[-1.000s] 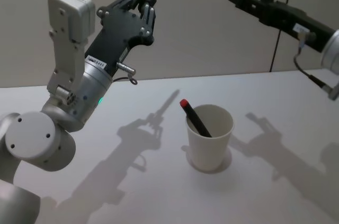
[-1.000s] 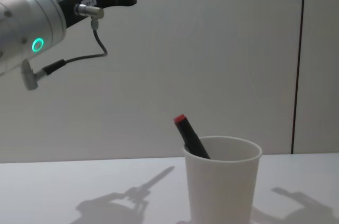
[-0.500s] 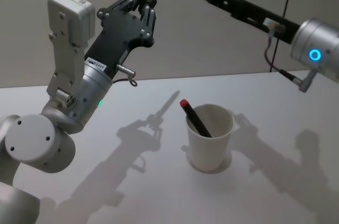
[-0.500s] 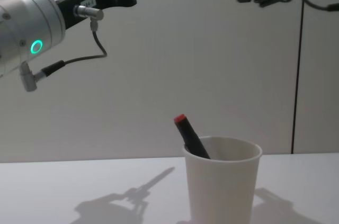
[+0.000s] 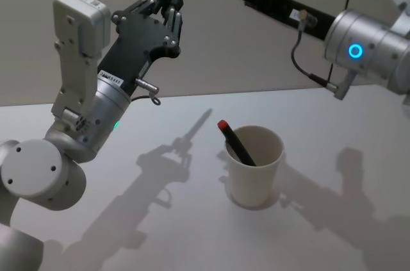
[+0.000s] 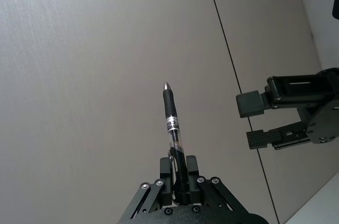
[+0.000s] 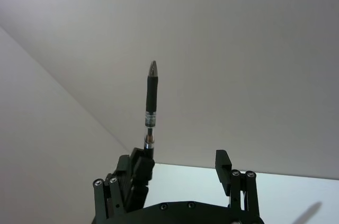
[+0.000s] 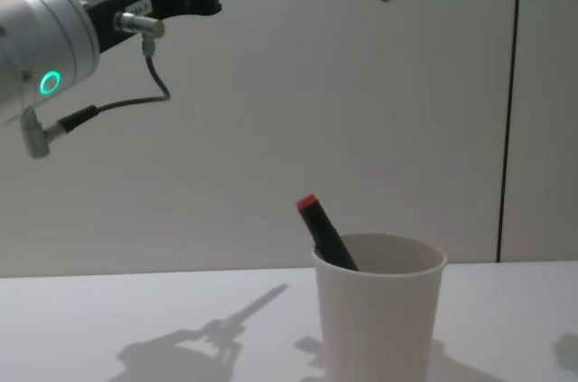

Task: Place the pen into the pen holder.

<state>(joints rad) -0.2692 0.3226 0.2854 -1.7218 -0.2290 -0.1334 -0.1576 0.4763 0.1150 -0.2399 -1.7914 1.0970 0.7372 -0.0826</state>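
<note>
Two pens are showing. One, a black pen with a red cap (image 5: 236,141), is leaning inside the single white paper cup (image 5: 253,184), with its capped end sticking out above the rolled rim toward the robot's left. The cup is standing upright on the white table (image 5: 192,239), near the middle of it.

The other, a clear-barrelled pen (image 6: 172,123) with a black grip, is sitting clamped between the jaws of the left gripper (image 6: 179,173), with its tip pointing away from the wrist and up along the wall (image 8: 271,111). That gripper is hanging high above the table, up and to the left of the cup and well apart from it.

The right gripper (image 7: 179,156) is reaching in from the right at about the same height, also well above the cup. Its two fingers (image 7: 225,163) are standing wide apart with nothing between them, and it is pointing toward the held pen. In the left wrist view a gap is showing between this gripper and that pen.
</note>
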